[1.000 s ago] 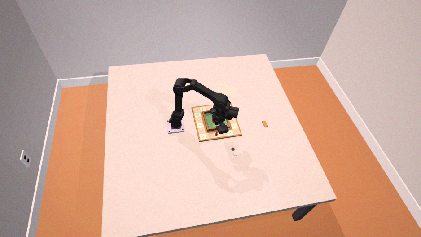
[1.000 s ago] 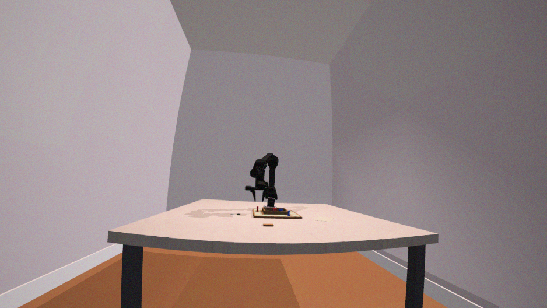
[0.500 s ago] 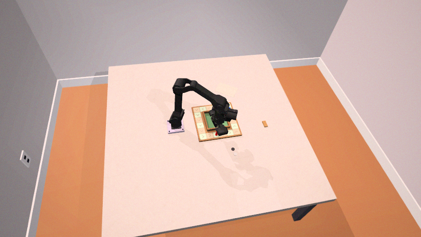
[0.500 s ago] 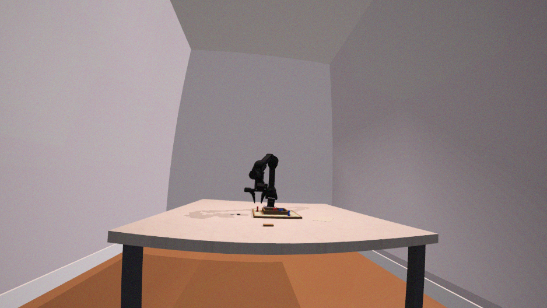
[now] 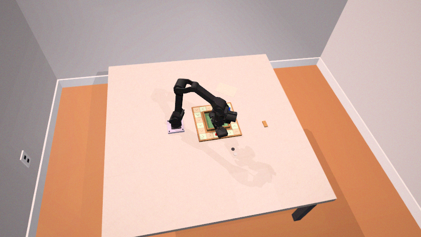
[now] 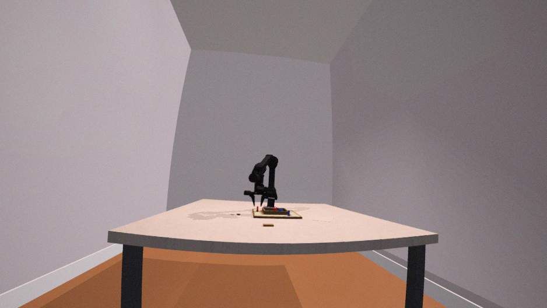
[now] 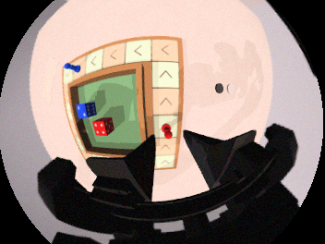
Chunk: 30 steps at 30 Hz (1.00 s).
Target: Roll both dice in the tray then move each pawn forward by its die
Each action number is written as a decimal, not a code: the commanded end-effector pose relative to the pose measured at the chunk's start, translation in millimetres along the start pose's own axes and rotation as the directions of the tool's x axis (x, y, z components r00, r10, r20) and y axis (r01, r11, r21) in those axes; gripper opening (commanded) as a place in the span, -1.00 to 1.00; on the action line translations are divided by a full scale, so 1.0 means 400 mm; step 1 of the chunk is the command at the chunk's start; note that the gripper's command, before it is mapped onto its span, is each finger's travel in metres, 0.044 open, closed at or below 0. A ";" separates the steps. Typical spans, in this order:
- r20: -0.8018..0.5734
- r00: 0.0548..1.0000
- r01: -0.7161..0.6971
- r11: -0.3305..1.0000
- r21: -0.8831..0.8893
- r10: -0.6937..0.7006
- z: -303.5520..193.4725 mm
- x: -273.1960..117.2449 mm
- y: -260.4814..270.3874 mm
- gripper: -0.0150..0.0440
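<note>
Red pawn (image 5: 216, 134) (image 6: 257, 209) (image 7: 167, 131): upright on the board (image 5: 199, 125) (image 6: 277, 217) (image 7: 165, 99), partly hidden from the top by the gripper (image 5: 217, 125) (image 6: 258, 205) (image 7: 169, 133). Wrist view places it in line with the gap between the fingertips; exterior view puts it below them, apart. Gripper: part-way open, moderate gap, holding nothing.

Tray (image 5: 207, 129) (image 6: 269, 211) (image 7: 139, 92): beside the pawn, mostly covered by the arm (image 5: 178, 101) (image 6: 272, 177) from the top. Red die (image 6: 274, 209) (image 7: 102, 127) and blue die (image 6: 280, 209) (image 7: 86, 110) lie inside; top faces hard to read.

Blue pawn (image 5: 229, 108) (image 6: 288, 213) (image 7: 72, 67): on the board near a far corner, partly hidden from the top. Near board edge of wrist view: cut off by the fingers. Off the board: dark disc (image 5: 232, 149) (image 6: 238, 214) (image 7: 219, 88), and pale disc (image 5: 234, 154) (image 7: 230, 88), faint against the table.
</note>
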State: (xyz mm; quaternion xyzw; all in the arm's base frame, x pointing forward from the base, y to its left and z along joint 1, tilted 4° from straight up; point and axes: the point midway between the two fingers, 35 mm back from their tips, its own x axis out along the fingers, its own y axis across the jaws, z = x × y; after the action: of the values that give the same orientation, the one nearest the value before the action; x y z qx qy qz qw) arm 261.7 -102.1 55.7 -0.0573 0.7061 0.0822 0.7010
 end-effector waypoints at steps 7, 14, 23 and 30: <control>-0.008 1.000 -0.006 1.000 -0.003 0.006 -0.003 0.048 0.002 0.19; -0.008 1.000 -0.006 1.000 -0.003 0.006 -0.004 0.061 0.002 0.01; -0.008 1.000 -0.006 1.000 -0.003 0.006 -0.004 0.061 0.002 -0.46; -0.008 1.000 -0.006 1.000 -0.003 0.006 0.000 0.043 0.000 -0.49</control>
State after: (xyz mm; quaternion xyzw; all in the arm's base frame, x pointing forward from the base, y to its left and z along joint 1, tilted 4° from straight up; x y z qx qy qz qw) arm 259.9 -100.9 33.3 -0.0563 0.7088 0.0841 0.6981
